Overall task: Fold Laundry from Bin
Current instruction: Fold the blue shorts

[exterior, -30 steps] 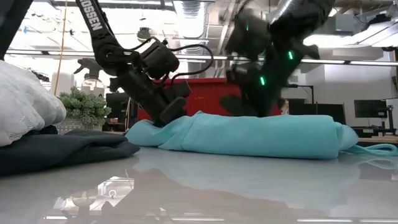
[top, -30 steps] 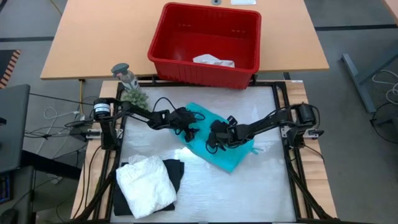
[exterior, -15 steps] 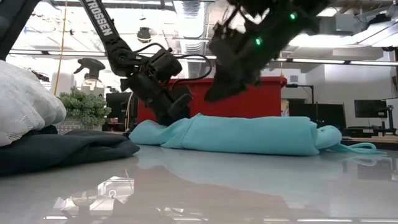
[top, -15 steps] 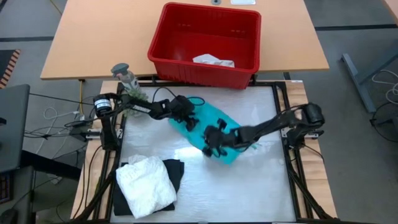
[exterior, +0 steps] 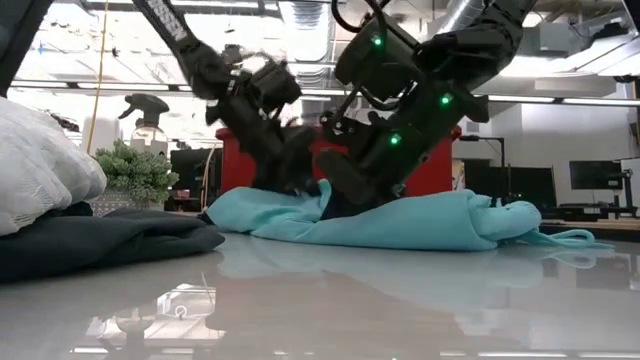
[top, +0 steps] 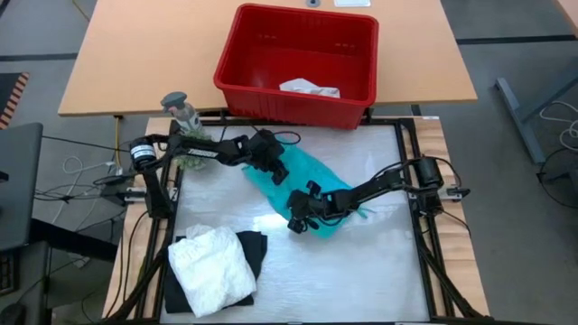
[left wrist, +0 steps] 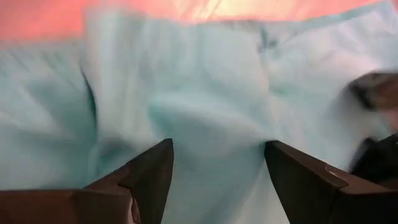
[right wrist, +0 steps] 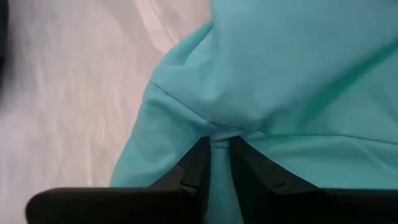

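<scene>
Right fingers (right wrist: 219,163) pinching teal garment (top: 312,181), left fingers (left wrist: 214,180) spread apart, moving above it

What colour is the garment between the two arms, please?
Teal garment, plain; clearest in the right wrist view.

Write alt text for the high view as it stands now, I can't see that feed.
Seen from above, both arms work a teal garment mid-table: the right end effector pinches its near edge, the left end effector moves open above its far end. A white garment lies on a black one at the near left; the red bin beyond holds another white piece.
</scene>
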